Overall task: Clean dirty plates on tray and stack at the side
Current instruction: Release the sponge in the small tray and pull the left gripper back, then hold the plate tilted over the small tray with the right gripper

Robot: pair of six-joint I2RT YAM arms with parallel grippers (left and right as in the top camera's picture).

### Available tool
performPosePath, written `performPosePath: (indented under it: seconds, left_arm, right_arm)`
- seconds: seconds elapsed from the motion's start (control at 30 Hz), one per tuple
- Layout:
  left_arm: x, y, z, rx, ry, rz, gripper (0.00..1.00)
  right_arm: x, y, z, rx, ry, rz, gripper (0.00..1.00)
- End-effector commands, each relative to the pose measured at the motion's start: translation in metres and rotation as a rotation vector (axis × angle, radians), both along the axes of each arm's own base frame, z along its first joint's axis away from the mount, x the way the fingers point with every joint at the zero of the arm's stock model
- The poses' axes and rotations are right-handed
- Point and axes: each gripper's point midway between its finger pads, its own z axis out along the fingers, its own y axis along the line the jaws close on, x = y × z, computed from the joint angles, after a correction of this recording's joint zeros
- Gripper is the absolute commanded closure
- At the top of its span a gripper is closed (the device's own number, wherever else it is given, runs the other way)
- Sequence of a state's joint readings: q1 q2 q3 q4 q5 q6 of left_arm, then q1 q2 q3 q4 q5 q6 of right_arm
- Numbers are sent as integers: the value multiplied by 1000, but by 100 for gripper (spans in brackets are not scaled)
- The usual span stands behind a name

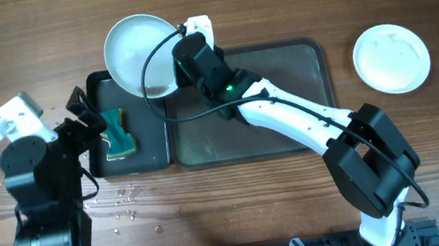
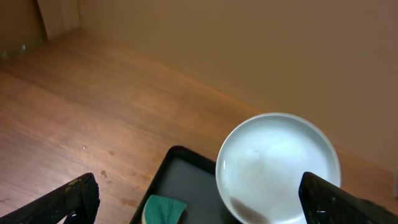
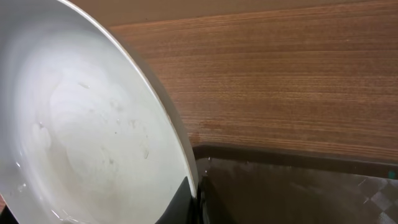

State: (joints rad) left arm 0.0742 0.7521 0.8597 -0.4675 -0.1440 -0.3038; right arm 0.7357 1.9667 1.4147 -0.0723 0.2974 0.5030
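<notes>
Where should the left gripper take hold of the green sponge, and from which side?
Probably across its long edges at mid-length, coming down from above: the green sponge lies flat in the small black tray, nothing over it, and is narrowest that way.

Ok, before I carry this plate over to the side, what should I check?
1. Grip: right gripper pinches the held plate by its rim. Ok.
2. Held plate clean: wet film, no black smear visible. Ok.
3. Left gripper open, empty, apart from the plate. Ok.
4. Sponge lies in the small black tray. Ok.
5. Stacking spot: plate on the table at the right, nothing on it. Ok.
6. Large tray emptied: the arm hides part of it. Cannot tell.
</notes>
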Motion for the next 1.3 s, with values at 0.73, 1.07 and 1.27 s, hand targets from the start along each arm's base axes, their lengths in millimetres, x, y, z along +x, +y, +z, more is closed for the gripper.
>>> performPosePath:
  seconds: [0.73,1.07,1.27]
  left_arm:
    - [-38,2,-57,-2,291,21,0]
    - [-48,1,-70,-6,359,21,0]
    - [-48,1,-70,-6,359,21,0]
  right_arm:
    - [9,49,54,-345,-457,216,96]
    - [3,64,104,-562,-721,238,96]
    - [3,64,137,-599,-858,209,96]
